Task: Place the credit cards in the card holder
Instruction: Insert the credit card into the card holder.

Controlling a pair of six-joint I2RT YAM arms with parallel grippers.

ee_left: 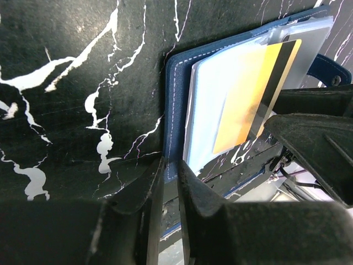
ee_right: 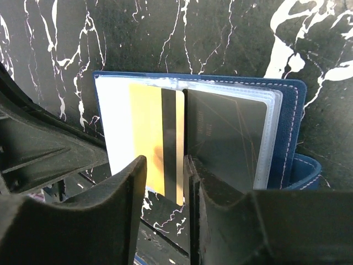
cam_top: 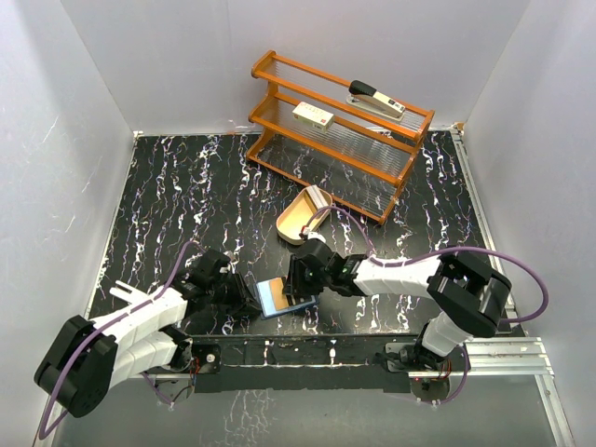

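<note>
The card holder lies open near the table's front edge, navy cover down and clear pockets up. My left gripper is shut on the cover's left edge. A yellow credit card with a black stripe sits partly in a pocket, its lower end sticking out. My right gripper stands just off that end, jaws apart and holding nothing. A dark card fills the neighbouring pocket. More pale credit cards stand in the tan oval tray behind the right gripper.
An orange wire rack stands at the back, carrying a cream box with a red label and a stapler. White walls close off the table's left, right and back. The two grippers sit close together, either side of the card holder.
</note>
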